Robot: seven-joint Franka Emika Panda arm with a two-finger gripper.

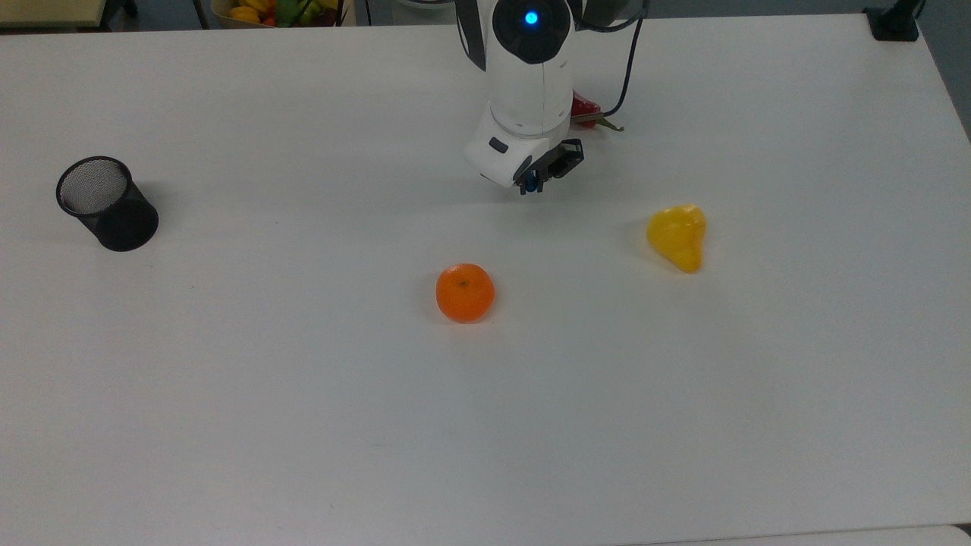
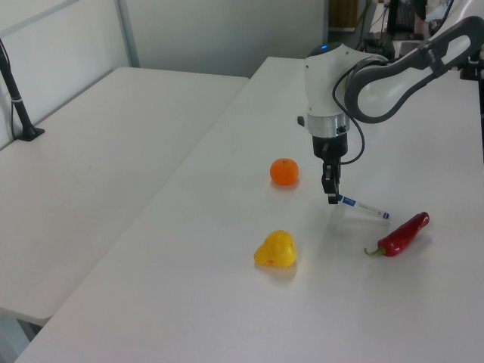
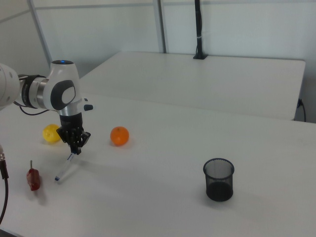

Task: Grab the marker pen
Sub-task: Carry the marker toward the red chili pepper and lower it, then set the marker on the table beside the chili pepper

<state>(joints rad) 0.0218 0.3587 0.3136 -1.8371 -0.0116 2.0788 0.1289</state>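
My gripper [image 1: 531, 184] [image 2: 331, 198] [image 3: 74, 150] points straight down over the white table, shut on the blue-capped end of the marker pen [image 2: 363, 206] [image 3: 64, 169]. The slim white marker slants down and away from the fingers. Its free end is at or just above the tabletop, close to the red chili [image 2: 404, 233]. In the top view the arm hides all of the marker except a bit of its blue cap [image 1: 534, 182] between the fingers.
An orange [image 1: 464, 293] lies near the middle of the table [image 1: 303, 417], a yellow pepper [image 1: 677, 235] at the top view's right. The red chili [image 1: 586, 108] is partly behind the arm. A black mesh cup [image 1: 106, 203] stands at the top view's far left.
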